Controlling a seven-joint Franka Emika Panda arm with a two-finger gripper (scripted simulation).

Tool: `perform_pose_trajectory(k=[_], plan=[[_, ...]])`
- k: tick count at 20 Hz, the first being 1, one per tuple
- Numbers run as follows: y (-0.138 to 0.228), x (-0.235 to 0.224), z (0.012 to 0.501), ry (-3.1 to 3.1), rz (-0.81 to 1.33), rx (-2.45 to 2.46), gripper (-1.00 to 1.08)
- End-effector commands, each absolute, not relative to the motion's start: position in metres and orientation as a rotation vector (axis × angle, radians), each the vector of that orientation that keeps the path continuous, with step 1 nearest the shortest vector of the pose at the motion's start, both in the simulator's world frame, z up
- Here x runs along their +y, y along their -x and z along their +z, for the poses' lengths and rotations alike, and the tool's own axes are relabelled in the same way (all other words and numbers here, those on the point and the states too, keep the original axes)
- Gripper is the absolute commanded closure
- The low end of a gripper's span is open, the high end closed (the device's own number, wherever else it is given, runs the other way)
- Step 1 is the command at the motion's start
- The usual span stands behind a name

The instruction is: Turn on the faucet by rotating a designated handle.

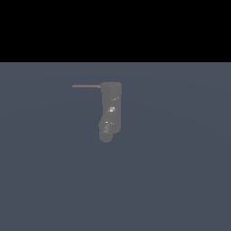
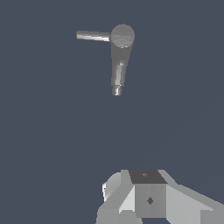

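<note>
Standing upright on the plain blue-grey floor (image 1: 180, 180), the faucet (image 1: 111, 108) is a dull grey cylinder with a few light specks on its body. Its rounded spout stub (image 1: 105, 134) angles out at the lower end. The handle (image 1: 86, 86), a thin dark rod, projects sideways from the faucet's top toward the exterior view's left and lies level.

The wrist view looks down on the faucet (image 2: 121, 48) from above: the round cap is seen end-on, the handle (image 2: 92, 36) runs off to one side of it and the spout (image 2: 117, 83) points back toward the camera.

Only part of the gripper (image 2: 146, 197) shows, as a white and grey angular block at the edge of the wrist view; its fingertips are out of frame, so whether the jaws stand apart or together cannot be told. It holds nothing that can be seen. The faucet lies well ahead of the gripper, with bare floor between them and no contact. The handle sits on the far end of the faucet from the gripper. The exterior view shows no part of the arm.
</note>
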State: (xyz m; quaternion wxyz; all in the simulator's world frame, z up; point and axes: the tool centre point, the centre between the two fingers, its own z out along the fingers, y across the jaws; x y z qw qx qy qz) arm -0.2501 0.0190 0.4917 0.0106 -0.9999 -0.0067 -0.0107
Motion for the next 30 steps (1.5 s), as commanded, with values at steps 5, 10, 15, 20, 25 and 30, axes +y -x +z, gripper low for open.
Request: perform_pose_trajectory(k=[5,10,15,20,25,30], plan=[[0.249,0.021,0.49,3.12,-0.033,-0.008,1.08],[0.246,0.028,0.485,3.12,-0.032,0.044,1.08],[0.24,0.041,0.474,3.118,-0.031,0.135,1.08],[0.23,0.06,0.46,3.109,-0.029,0.267,1.08],[0.215,0.081,0.442,3.092,-0.027,0.425,1.08],[0.199,0.101,0.424,3.066,-0.024,0.584,1.08]])
